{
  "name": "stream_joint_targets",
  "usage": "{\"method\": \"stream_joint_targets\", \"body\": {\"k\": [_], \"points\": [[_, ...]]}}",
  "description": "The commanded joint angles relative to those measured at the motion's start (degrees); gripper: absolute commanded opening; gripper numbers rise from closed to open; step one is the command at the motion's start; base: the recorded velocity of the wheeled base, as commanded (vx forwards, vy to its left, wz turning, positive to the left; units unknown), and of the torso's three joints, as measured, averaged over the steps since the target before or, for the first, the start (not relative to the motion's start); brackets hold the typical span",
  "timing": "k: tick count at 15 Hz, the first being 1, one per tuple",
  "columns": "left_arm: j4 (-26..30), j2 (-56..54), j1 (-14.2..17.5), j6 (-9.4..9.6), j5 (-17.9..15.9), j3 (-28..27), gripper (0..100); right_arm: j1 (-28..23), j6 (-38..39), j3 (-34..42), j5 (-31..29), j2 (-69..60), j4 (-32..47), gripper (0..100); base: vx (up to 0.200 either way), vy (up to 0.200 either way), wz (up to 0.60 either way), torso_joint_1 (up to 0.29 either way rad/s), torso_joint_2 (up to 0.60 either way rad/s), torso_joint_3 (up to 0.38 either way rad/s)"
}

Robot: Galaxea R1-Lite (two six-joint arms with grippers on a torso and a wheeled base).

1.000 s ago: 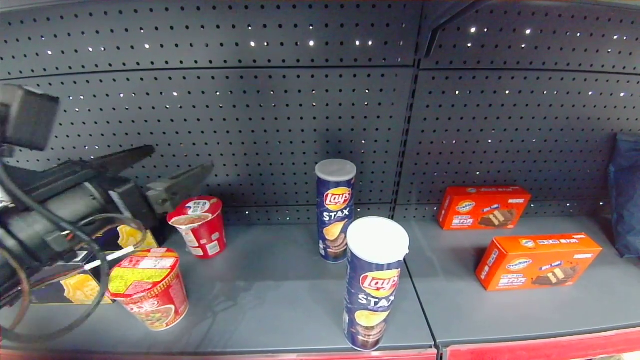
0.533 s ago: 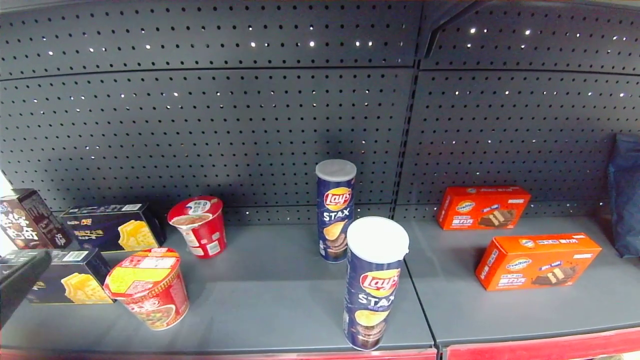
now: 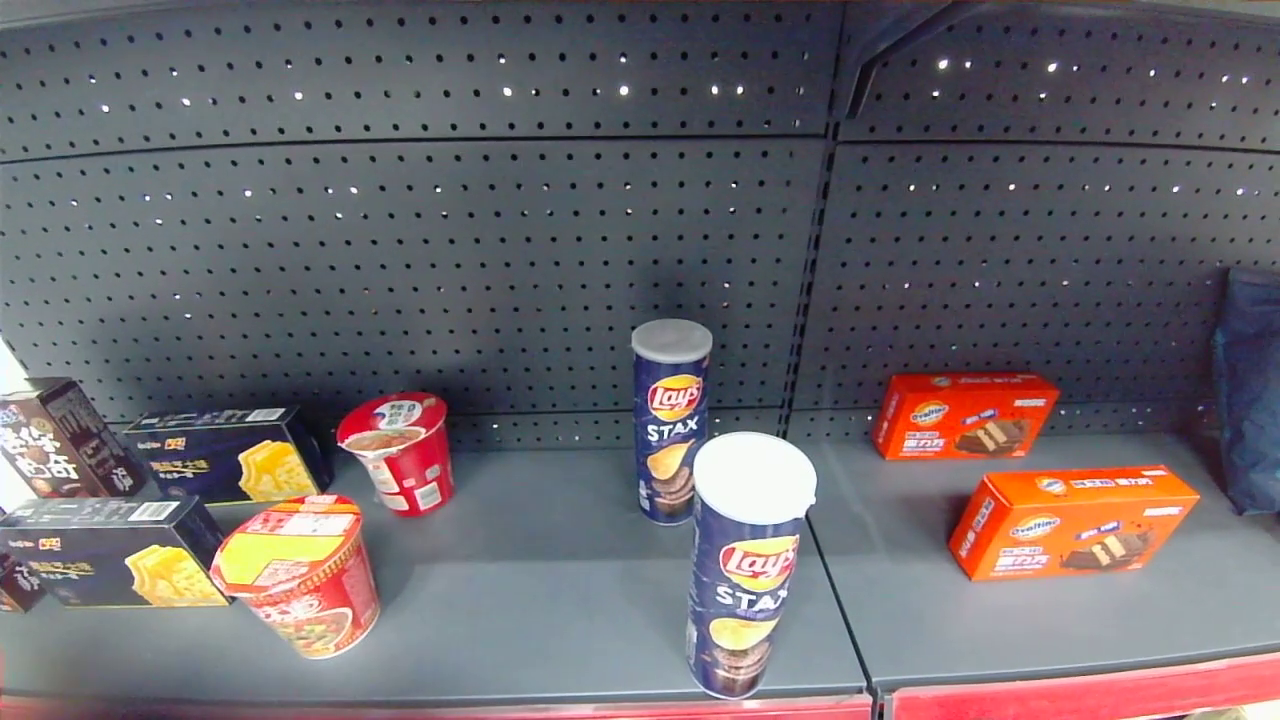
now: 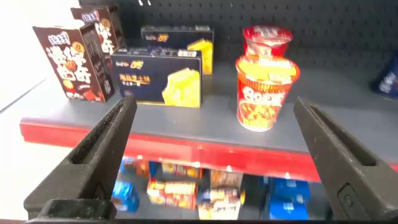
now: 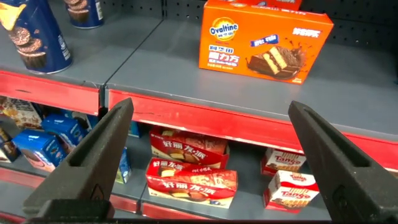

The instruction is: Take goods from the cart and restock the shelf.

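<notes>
Head view gives me the whole shelf (image 3: 560, 600), a dark grey board with a red front edge. What stands on it is grouped by kind, I think so that each kind keeps its own lane. The two orange boxes (image 3: 1075, 520) lie on the right part, one behind the other, with their printed faces toward the aisle, where a shopper can read them. On the far left the dark blue boxes (image 3: 115, 553) are set the same way, beside a brown carton (image 3: 55, 437). In the middle two chip cans (image 3: 750, 565) stand upright on their flat bottoms, the front one near the edge; upright seems to me the steady pose for so tall a thing. Between the cans and the dark boxes are two red noodle cups (image 3: 297, 578), lids up. A bare strip lies between cups and cans, where I judge a further item could go. My left claw (image 4: 214, 109) and my right claw (image 5: 211, 106) both hang before the red edge, fingers wide apart and holding nothing, ready for the cart.
</notes>
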Motion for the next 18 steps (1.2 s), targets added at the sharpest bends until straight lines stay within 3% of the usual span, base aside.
{"method": "stream_joint_targets", "body": {"k": [1,2,4,6,7,8,9,12,13,18], "points": [[-5.1,-1.5,0.1,0.11,-0.1,8.5,100,0.5,0.1,-7.6,1.4,4.8,-0.1,100,0.0,0.0,0.0,0.0,0.0,0.0],[-6.6,-1.5,0.1,0.29,-0.3,12.5,100,2.0,1.5,-19.6,2.7,18.2,-0.5,100,0.0,0.0,0.0,0.0,0.0,0.0],[-9.6,-1.5,0.1,1.26,-0.2,16.5,100,2.9,0.2,-25.7,2.2,30.2,-0.2,100,0.0,0.0,0.0,0.0,0.0,0.0],[-11.7,-1.5,0.1,0.38,-0.2,17.1,100,6.2,-2.5,-22.7,1.4,33.7,-0.5,100,0.0,0.0,0.0,0.0,0.0,0.0],[-11.7,-1.5,0.1,-2.52,-0.1,17.1,100,7.4,-2.6,-20.6,0.3,35.5,-0.6,100,0.0,0.0,0.0,0.0,0.0,0.0],[-11.7,-1.5,0.1,-3.14,-0.2,17.1,100,7.5,-2.6,-20.1,0.4,36.3,-0.5,100,0.0,0.0,0.0,0.0,0.0,0.0],[-11.7,-1.5,0.1,-3.14,-0.2,17.1,100,7.5,-2.6,-20.1,0.4,36.3,-0.5,100,0.0,0.0,0.0,0.0,0.0,0.0],[-11.4,-1.5,0.1,-2.44,-6.2,17.4,100,10.0,-2.2,-19.8,0.5,42.0,-0.7,100,0.0,0.0,0.0,0.0,0.0,0.0],[-11.2,-1.5,0.1,-1.12,-8.1,17.7,100,10.4,-1.6,-20.5,0.5,45.5,-0.8,100,0.0,0.0,0.0,0.0,0.0,0.0],[-9.9,-1.4,0.1,-0.33,-11.5,17.7,100,14.3,-1.4,-22.9,0.3,58.6,-6.5,100,0.0,0.0,0.0,0.0,0.0,0.0]]}}
